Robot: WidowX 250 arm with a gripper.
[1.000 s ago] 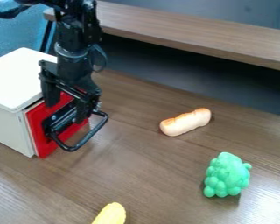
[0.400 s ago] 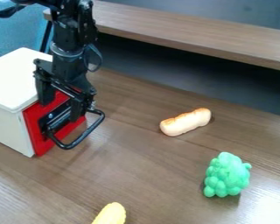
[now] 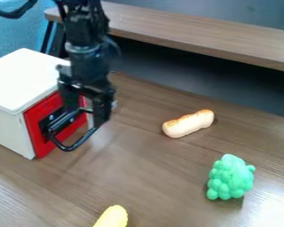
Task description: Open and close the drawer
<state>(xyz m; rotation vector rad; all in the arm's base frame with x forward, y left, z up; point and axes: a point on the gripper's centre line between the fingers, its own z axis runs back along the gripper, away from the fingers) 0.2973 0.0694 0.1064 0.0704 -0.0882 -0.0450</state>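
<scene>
The bread roll (image 3: 189, 123) lies on the worktop (image 3: 150, 173) to the right of the white box (image 3: 20, 80), well apart from it, with the bunch of green grapes (image 3: 230, 177) nearer the camera and further right. Behind runs a wooden ledge (image 3: 198, 26). The drawer (image 3: 37, 135) sits in the box at the left, shut, its red front bearing a black handle (image 3: 73, 146) that juts out over the worktop. The end effector (image 3: 85, 113) hangs in the way before the upper right of that front, released, its fingers apart with nothing between them. It hides part of the front and the handle's upper end; whether it touches the handle I cannot tell. The left edge cuts off the box, the bottom edge a yellow object (image 3: 113, 218)
</scene>
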